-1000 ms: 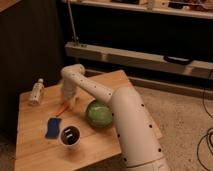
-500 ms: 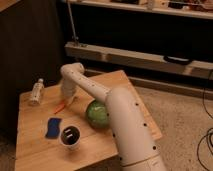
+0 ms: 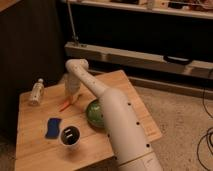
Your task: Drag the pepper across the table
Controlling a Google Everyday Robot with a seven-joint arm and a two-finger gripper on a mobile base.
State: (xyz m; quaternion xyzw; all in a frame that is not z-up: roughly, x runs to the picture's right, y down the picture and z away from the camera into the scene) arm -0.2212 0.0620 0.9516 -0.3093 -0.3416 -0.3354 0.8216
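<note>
Little has shifted in the last second: the white arm is reaching over the table point(image 3: 129, 91) from the near right just as it was, its elbow only a touch higher and further right. The gripper point(image 3: 73, 95) hangs low over the back middle of the top. The pepper point(image 3: 66, 105) has shifted a little to the right and further back, a thin orange-red sliver angled on the wood. So, by my reading, the drag has barely begun. The pepper sits right at the tip of the gripper, just in front of it and a shade to its left in this view, touching or very nearly so. I cannot tell which. Whether the gripper is closed on the pepper or merely pressing beside it I cannot tell either, since the wrist hides that end. The green bowl point(image 3: 95, 113) stands close by on the right, and the blue sponge point(image 3: 51, 127) and dark cup point(image 3: 71, 136) are nearer the front edge.
</note>
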